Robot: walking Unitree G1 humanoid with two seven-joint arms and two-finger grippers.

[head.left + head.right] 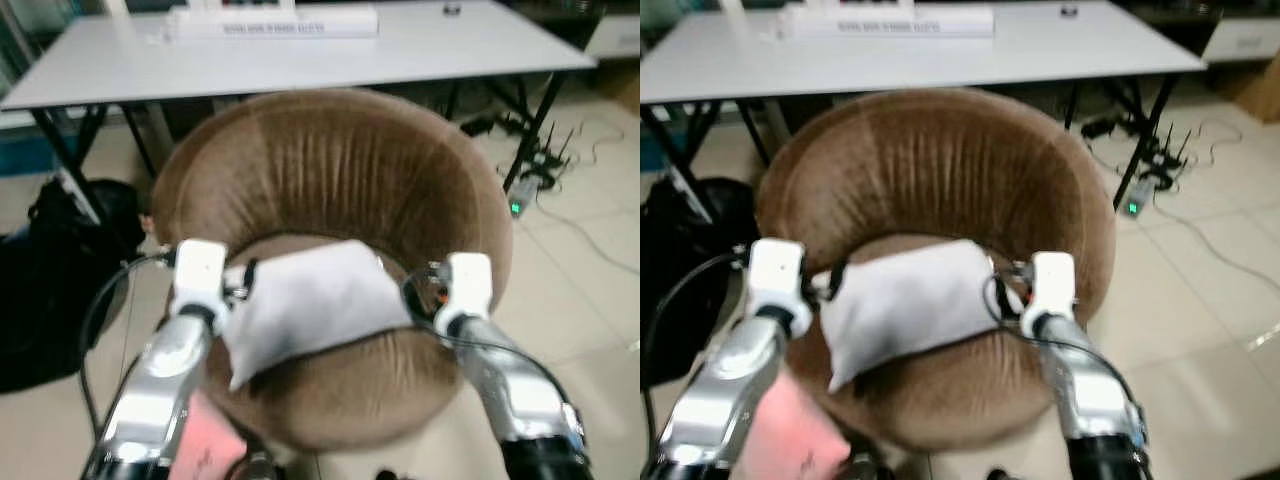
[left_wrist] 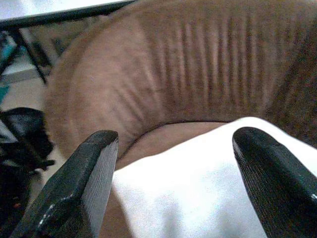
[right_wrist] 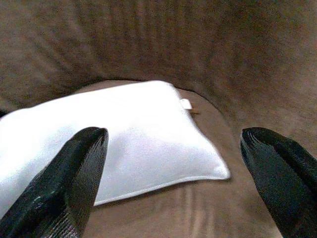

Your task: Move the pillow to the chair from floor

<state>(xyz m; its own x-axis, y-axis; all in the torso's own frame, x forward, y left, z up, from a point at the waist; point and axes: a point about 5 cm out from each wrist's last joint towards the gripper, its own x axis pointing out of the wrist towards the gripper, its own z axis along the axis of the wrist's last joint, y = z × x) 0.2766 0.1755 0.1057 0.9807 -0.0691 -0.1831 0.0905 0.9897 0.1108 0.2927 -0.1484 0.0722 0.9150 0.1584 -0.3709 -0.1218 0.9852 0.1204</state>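
On the seat of the round brown chair we see the white pillow lying flat, one corner pointing toward the front edge. Our left gripper and right gripper flank it, fingers spread wide and released. Behind stands a white table.

The soft white rectangular fabric pillow lies flat on the seat of the round brown velvety tub chair, tilted a little so 1 corner points toward the front edge of the seat. Its surface is smooth, with a seam along the edge and a small white tag at 1 corner. The chair's curved, ribbed backrest wraps around behind the pillow. The chair stands on the pale tiled floor.
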